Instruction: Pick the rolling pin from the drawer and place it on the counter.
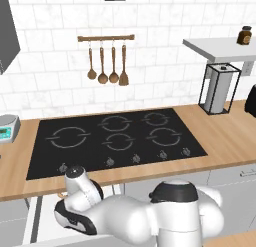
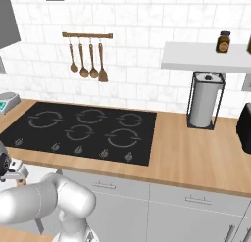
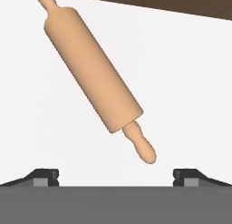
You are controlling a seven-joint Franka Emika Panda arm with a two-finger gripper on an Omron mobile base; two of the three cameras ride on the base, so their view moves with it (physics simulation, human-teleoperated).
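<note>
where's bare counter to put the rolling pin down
Widest bare counter: between the cooktop and the paper towel holder. A narrow strip runs along the cooktop's front edge. The far left corner is taken by the kitchen scale. The rolling pin lies in the drawer.

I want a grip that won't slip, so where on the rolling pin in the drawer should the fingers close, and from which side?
Grip the rolling pin across the middle of its thick cylinder, coming straight down from above. It lies flat on the drawer floor, slanted in the hand view, so the open gripper should probably rotate until its fingers straddle the body. The tapered handles look too thin.
</note>
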